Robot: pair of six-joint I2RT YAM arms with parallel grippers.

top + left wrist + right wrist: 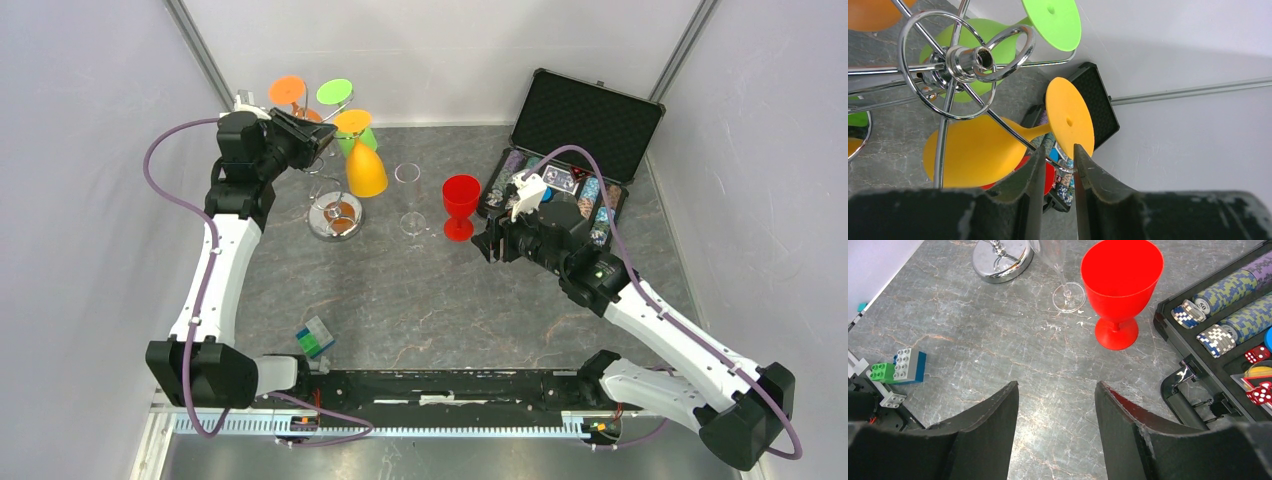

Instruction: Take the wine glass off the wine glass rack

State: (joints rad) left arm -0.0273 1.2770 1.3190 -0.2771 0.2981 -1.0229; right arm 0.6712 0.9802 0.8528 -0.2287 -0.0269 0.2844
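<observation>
The wine glass rack [337, 217] is a silver wire stand at the back left, its hub [970, 60] close in the left wrist view. A yellow wine glass [366, 172] hangs upside down from one arm, foot [1069, 122] uppermost. Green [335, 92] and orange [287, 92] glasses hang beside it. My left gripper [318, 140] is up at the rack. Its fingertips [1058, 152] sit just under the yellow glass's stem [1033, 131] with a narrow gap. A rack wire end crosses that gap. My right gripper [1057, 385] stands open above bare table.
A red goblet [460, 205] and a clear wine glass [408, 195] stand upright mid-table. An open black case [575, 140] of poker chips lies at the back right. A small block stack [315, 337] sits near the front edge. Grey walls close in both sides.
</observation>
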